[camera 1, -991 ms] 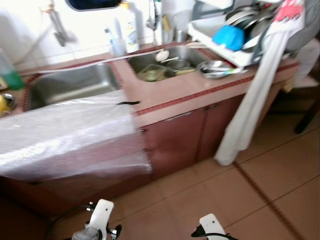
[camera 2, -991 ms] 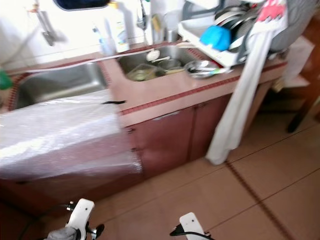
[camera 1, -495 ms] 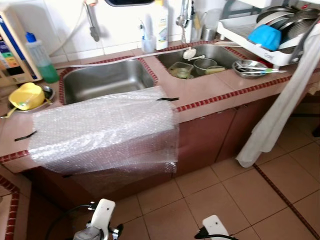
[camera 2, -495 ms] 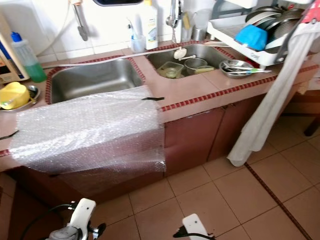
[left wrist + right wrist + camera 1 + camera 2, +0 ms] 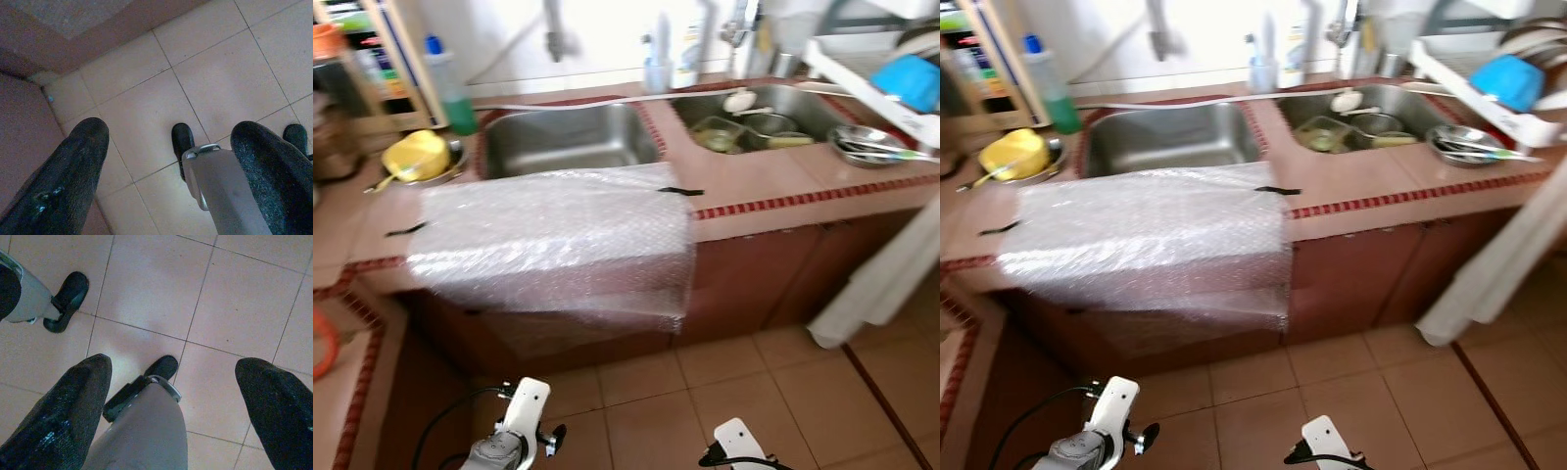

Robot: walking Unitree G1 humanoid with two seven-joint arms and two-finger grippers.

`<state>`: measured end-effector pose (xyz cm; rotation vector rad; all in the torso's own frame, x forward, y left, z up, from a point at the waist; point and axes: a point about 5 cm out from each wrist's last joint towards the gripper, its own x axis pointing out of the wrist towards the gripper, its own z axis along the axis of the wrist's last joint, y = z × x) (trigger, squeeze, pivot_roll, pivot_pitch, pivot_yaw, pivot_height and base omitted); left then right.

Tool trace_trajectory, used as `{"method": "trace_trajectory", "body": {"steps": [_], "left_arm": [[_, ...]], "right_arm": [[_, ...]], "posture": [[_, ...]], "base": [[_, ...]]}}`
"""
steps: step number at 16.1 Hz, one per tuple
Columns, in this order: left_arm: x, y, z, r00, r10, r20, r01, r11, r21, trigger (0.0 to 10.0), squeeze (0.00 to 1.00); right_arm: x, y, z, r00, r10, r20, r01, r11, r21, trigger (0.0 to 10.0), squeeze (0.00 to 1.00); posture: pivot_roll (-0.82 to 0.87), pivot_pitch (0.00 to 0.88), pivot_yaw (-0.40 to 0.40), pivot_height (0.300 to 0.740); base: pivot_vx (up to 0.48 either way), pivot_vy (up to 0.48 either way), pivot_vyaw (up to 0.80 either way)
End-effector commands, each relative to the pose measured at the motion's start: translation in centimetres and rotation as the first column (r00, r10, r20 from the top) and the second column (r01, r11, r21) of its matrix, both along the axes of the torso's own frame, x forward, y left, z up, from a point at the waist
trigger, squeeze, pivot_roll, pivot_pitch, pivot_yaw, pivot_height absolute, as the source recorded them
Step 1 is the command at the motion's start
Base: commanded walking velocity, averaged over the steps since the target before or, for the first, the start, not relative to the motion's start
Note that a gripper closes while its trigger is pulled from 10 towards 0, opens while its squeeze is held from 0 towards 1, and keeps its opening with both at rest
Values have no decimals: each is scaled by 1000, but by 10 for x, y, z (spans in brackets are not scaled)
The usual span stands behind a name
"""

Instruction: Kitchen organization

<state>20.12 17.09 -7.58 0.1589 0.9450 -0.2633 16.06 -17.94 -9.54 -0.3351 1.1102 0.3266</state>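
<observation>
A red-tiled kitchen counter (image 5: 754, 191) holds two steel sinks. The left sink (image 5: 568, 137) has nothing in it; the right sink (image 5: 803, 98) holds several dishes. A sheet of bubble wrap (image 5: 558, 235), taped down, hangs over the counter's front edge. A yellow item (image 5: 411, 155) lies in a metal bowl at the left, beside a green bottle (image 5: 445, 86). My left gripper (image 5: 171, 147) and right gripper (image 5: 173, 382) hang open above the floor tiles, holding nothing, with my feet below them.
A dish rack (image 5: 871, 93) with a blue bowl (image 5: 911, 80) stands at the right, a metal bowl (image 5: 862, 145) of utensils before it. A white cloth (image 5: 891, 274) hangs down over the cabinet doors (image 5: 754, 284). A shelf (image 5: 362, 69) stands at far left.
The camera has turned left: the sinks and bubble wrap sit further right in the picture and the shelf has come into view. Both arms still hang low.
</observation>
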Motion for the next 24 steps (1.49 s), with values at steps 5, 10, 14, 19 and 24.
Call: {"method": "trace_trajectory", "body": {"steps": [5,10,14,19,24], "left_arm": [[2,3,1,1000,-8,-5,8,1000,13,10000,0],[2,4,1,1000,-7,-5,7,1000,15,10000,0],[6,3,3,1000,-12,7,12,1000,14,10000,0],[15,-1,9,998,-23,54,26,999,-41,10000,0],[51,-7,41,959,17,283,41,980,-197,10000,0]], "right_arm": [[0,2,0,1000,14,0,-14,1000,2,10000,0],[1,2,0,1000,3,2,-3,1000,8,10000,0],[2,2,1,1000,1,4,-1,1000,8,10000,0],[1,1,0,999,-35,11,35,999,19,10000,0],[19,3,10,955,-251,157,224,960,171,10000,0]], "posture": [[87,0,56,740],[88,0,58,740],[89,0,56,740],[86,0,53,740],[86,0,69,740]], "base": [[0,0,800],[0,0,800],[0,0,800],[0,0,445],[0,0,0]]}}
